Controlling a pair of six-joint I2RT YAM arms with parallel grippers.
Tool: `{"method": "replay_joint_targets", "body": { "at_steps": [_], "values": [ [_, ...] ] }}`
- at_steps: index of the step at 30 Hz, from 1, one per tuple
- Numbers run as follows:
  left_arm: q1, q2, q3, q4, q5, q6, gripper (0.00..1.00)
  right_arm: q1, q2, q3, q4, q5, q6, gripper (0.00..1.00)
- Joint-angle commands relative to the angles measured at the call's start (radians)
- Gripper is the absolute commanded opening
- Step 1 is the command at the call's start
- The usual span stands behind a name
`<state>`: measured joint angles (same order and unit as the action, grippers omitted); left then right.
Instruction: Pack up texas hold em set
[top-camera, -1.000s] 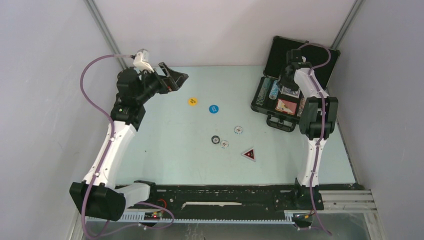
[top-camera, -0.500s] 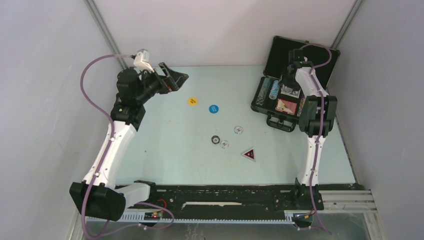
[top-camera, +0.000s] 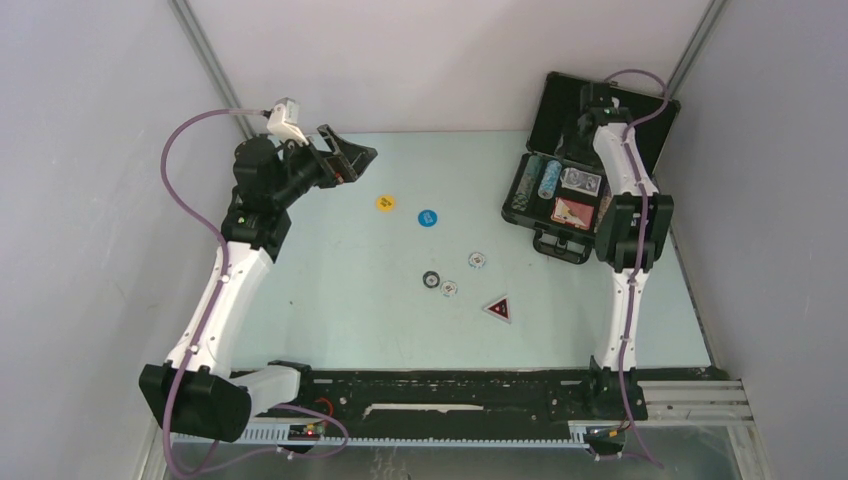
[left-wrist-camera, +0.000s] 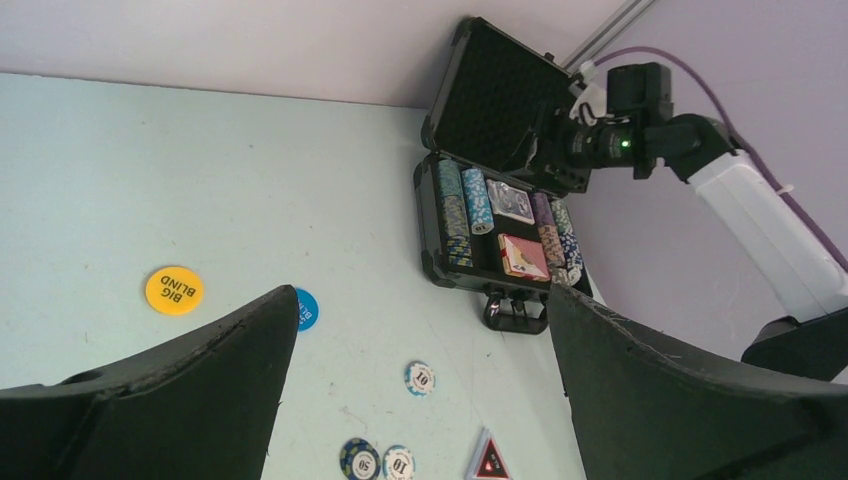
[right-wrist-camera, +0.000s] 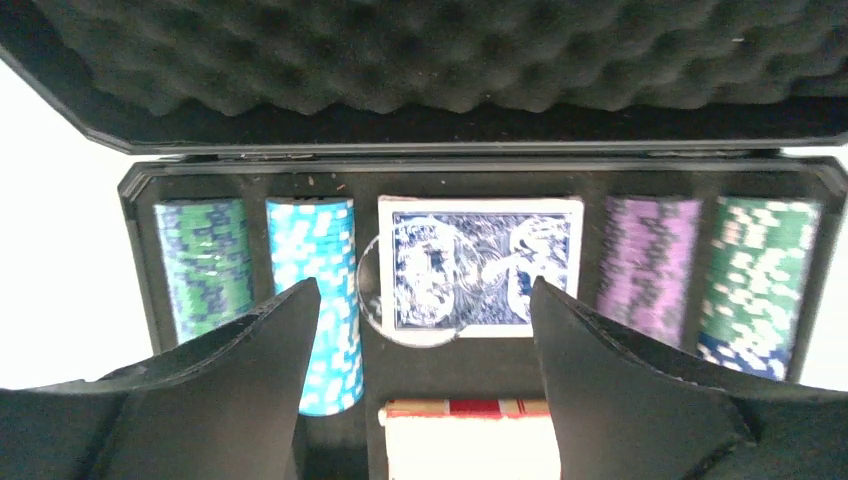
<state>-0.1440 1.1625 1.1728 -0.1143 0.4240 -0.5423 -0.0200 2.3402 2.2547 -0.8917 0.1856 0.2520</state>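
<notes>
right gripper (right-wrist-camera: 422, 295) hangs with jaws apart and empty over the open briefcase (right-wrist-camera: 480, 165): below it a red card deck (right-wrist-camera: 470, 440), then a blue card deck (right-wrist-camera: 480, 265) between chip rows (right-wrist-camera: 312, 250). left gripper (left-wrist-camera: 420, 300), spread wide and empty, has a yellow disc (left-wrist-camera: 174, 290), blue disc (left-wrist-camera: 308, 308) and triangular token (left-wrist-camera: 490, 462) on the surface (left-wrist-camera: 150, 150) ahead.

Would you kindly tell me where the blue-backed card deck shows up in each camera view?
Top external: blue-backed card deck, upper right, inside the open case.
Left wrist: the deck, right of centre, upper half.
Right wrist: the deck, mid-frame.
Shared landmark: the red card deck beside it.
</notes>
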Motion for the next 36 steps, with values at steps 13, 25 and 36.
{"method": "replay_joint_targets", "body": {
  "at_steps": [13, 25, 36],
  "values": [
    [-0.054, -0.014, -0.019, 0.021, -0.007, 0.030, 1.00, 0.548, -0.908, -0.928, 0.130, 0.047, 0.097, 0.95],
    [-0.072, -0.031, -0.018, 0.018, -0.010, 0.028, 1.00, 0.996, -0.904, -1.201, 0.104, 0.123, 0.470, 1.00],
    [-0.082, -0.025, -0.018, 0.016, -0.004, 0.026, 1.00, 0.899, -0.833, -1.322, 0.222, 0.077, 0.583, 0.99]
  ]
}}
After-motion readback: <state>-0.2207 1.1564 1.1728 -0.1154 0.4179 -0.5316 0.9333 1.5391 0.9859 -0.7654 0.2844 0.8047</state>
